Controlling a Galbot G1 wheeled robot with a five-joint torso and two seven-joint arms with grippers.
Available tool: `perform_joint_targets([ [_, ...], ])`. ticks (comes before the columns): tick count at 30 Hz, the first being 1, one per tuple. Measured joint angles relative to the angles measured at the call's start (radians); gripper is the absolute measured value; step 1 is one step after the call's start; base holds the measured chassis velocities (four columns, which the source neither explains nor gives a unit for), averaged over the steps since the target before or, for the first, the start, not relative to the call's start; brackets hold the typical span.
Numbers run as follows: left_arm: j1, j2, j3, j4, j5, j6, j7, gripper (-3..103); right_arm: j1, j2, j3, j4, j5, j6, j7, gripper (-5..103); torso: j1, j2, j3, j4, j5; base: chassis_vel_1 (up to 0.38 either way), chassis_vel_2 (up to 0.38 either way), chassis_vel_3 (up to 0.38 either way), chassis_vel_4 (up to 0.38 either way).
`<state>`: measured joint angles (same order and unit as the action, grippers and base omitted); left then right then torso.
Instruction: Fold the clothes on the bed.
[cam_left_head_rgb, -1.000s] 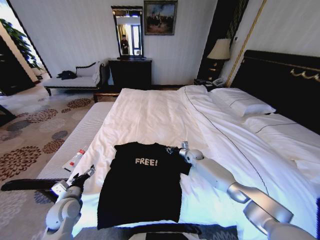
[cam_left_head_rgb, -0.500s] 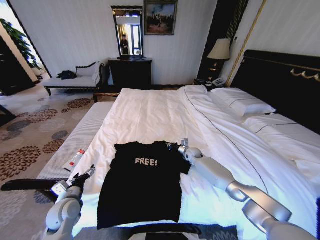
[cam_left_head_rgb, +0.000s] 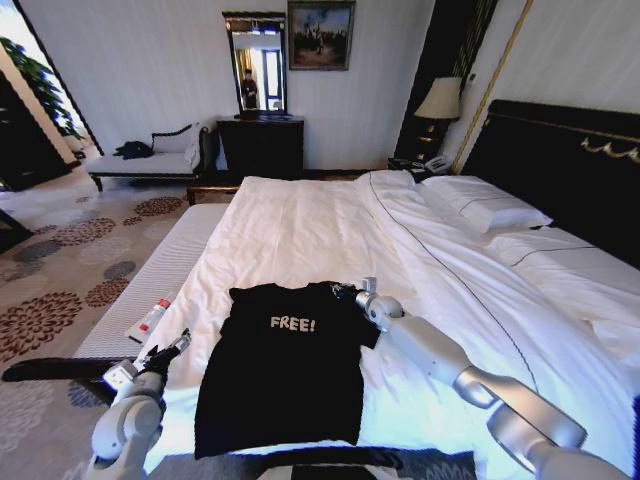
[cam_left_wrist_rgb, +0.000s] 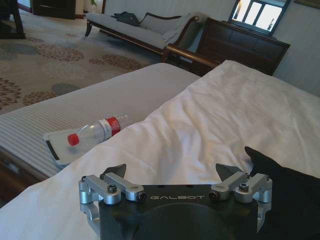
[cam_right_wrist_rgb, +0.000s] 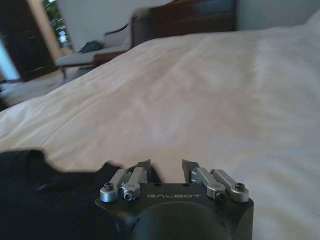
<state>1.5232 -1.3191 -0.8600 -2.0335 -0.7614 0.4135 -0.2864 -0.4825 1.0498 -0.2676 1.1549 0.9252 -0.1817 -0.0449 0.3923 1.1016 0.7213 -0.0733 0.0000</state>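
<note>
Clothes (cam_left_head_rgb: 285, 365) lie flat on bed (cam_left_head_rgb: 330, 230); right gripper (cam_left_head_rgb: 343, 293), partly open and empty at the sleeve, may pinch the sheet too.

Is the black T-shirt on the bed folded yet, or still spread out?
Spread out. The T-shirt lies flat on the bed, full length, FREE! lettering showing, no fold visible. The right gripper is at its shoulder.

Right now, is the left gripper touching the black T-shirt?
Apart. The left wrist view shows the left gripper open over white duvet, with the T-shirt's sleeve edge lying beyond its fingertip.
</note>
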Motion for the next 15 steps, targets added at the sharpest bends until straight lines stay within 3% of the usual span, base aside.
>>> perform_joint_targets([
  [5,-0.024,0.032,0.013,0.002,-0.017,0.014,-0.008,100,-0.037,-0.033,0.118,0.097,0.05,-0.005,0.083,51,0.0,0.0,0.0,0.0001,0.0001,0.0,0.0,0.0,0.0],
  [9,-0.076,0.101,0.031,0.023,-0.063,0.037,-0.017,100,-0.132,-0.074,0.322,0.234,0.087,0.024,0.134,73,0.0,0.0,0.0,-0.0001,0.0002,0.0,0.0,0.0,0.0],
  [11,-0.092,0.114,0.037,0.03,-0.074,0.042,-0.019,100,-0.151,-0.08,0.353,0.25,0.088,0.029,0.14,73,0.0,0.0,0.0,0.0,0.0001,0.0,0.0,0.0,0.0],
  [15,-0.199,0.168,0.074,0.072,-0.144,0.078,-0.03,100,-0.248,-0.094,0.469,0.301,0.094,0.043,0.172,90,0.0,0.0,0.0,-0.0001,0.0001,0.0,0.0,0.0,0.0],
])
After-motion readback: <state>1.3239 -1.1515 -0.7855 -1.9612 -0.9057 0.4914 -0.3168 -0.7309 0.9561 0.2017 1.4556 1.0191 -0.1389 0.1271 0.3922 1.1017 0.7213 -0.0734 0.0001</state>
